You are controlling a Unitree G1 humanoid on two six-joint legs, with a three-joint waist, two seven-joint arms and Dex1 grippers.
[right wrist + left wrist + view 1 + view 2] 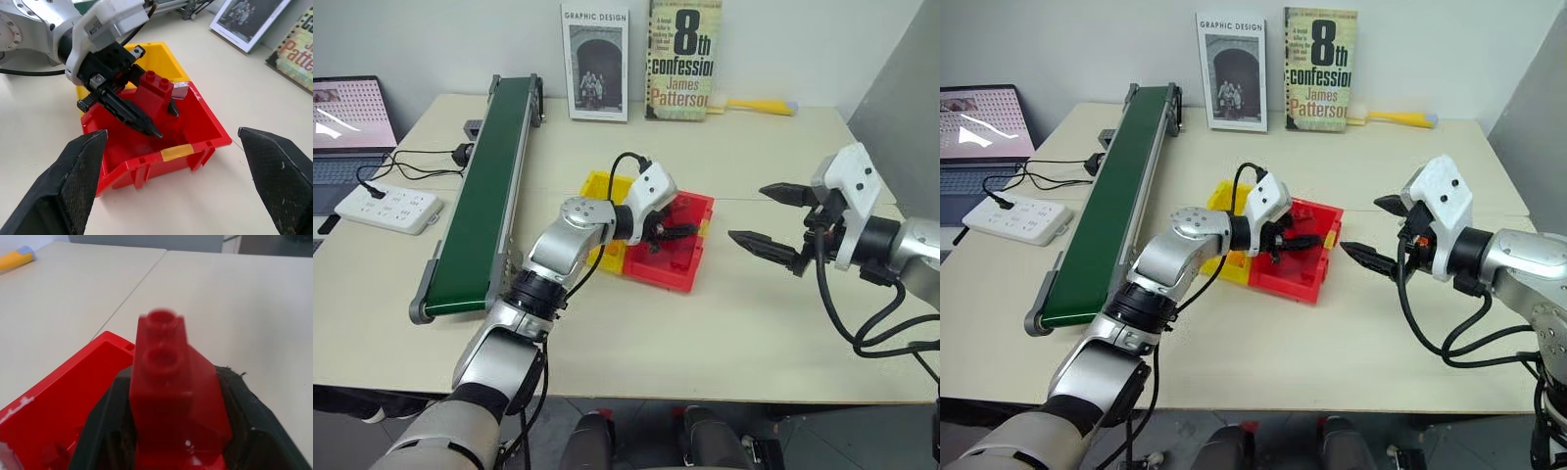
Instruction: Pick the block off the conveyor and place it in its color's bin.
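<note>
While over red bin (195, 139), left fingers (134, 113) hold glossy red two-stud block (154, 90); right fingers (80, 181) wide.

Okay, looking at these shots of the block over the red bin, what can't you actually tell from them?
- How firmly the left gripper grips the red block: its fingers hide the contact.
- The red bin floor under the block: partly hidden in each view.
- The yellow bin: mostly behind the left arm.
</note>
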